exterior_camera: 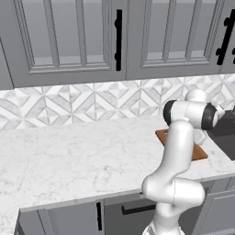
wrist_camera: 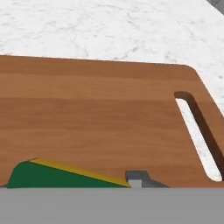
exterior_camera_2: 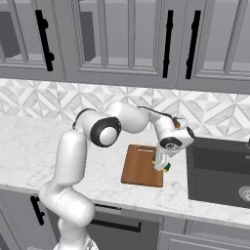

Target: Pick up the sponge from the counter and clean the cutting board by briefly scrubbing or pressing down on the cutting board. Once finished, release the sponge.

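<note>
Taking the board [exterior_camera_2: 139, 166] as my landmark: left of it runs bare counter [exterior_camera_2: 29, 146], white marble look with faint grey veins, and behind it a tiled backsplash [exterior_camera_2: 58, 100] in white-grey diamonds under grey cabinets [exterior_camera_2: 122, 39] with black handles. My own white arm [exterior_camera_2: 73, 161] rises left of the board and bends over it; in the left base view that arm covers most of the board, leaving two reddish-brown corners.

The board is a thin wooden rectangle with rounded corners and a long slot cut near one end, plain in the hand view.

At the board's right edge my gripper [exterior_camera_2: 160, 165] points down with the sponge [exterior_camera_2: 166, 167] pinched between its fingers, a small block, green over yellow. In the hand view the sponge sits low against the wood.

Right of the board lies a dark sink [exterior_camera_2: 219, 166].
</note>
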Available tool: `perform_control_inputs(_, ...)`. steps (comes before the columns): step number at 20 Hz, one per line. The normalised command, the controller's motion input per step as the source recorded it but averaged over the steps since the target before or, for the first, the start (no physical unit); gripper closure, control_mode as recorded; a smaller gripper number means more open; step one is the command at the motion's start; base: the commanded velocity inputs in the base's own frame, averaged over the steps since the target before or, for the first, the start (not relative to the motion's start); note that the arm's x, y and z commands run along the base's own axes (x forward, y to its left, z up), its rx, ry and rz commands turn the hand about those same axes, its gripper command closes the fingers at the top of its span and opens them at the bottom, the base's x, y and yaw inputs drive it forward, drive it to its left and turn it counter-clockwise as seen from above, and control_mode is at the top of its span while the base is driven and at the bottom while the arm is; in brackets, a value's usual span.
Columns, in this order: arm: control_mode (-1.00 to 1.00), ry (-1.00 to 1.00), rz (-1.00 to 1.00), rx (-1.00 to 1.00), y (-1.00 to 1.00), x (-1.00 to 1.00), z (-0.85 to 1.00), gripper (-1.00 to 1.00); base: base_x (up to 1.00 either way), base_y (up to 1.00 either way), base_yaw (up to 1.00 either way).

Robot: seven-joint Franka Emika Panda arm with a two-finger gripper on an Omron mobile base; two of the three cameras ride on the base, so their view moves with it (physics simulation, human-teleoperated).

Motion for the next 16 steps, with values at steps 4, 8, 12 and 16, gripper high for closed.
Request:
perform_control_inputs(4,-1.00,0.10,0.28,0.00,1.00,-0.68,-1.00,1.00,0.00,0.00,0.00)
perform_control_inputs(8,-1.00,-0.02,0.21,0.01,0.85,-0.61,-0.86,1.00,0.00,0.00,0.00)
perform_control_inputs(12,-1.00,-0.15,0.06,0.00,0.34,-0.03,0.42,1.00,0.00,0.00,0.00)
perform_control_inputs(16,-1.00,0.01,0.02,0.15,0.05,0.25,0.65,1.00,0.00,0.00,0.00)
